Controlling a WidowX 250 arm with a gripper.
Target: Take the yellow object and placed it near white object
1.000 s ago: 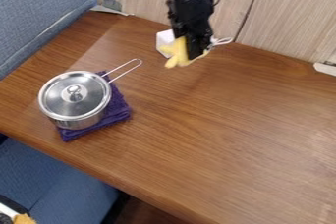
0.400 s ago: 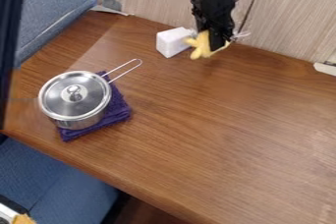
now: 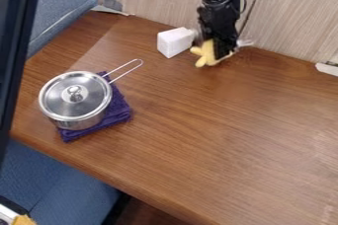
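Observation:
The black gripper (image 3: 218,54) hangs at the table's back edge, right of centre at the top, shut on the yellow object (image 3: 207,54). This soft-looking piece has stubby limbs poking out to the left and below. Just left of it stands the white object (image 3: 174,42), a block with a small gap between it and the yellow piece. Whether the yellow object touches the table cannot be told.
A lidded steel pot (image 3: 76,98) sits on a folded purple cloth (image 3: 119,109) at the left, its wire handle pointing up and right. A wooden panel wall (image 3: 290,17) borders the table's back. A dark upright shape (image 3: 17,46) crosses the left edge.
The gripper and yellow object have moved right, from in front of the white block to its right side, then slightly down. A dark shape has come in at the left edge.

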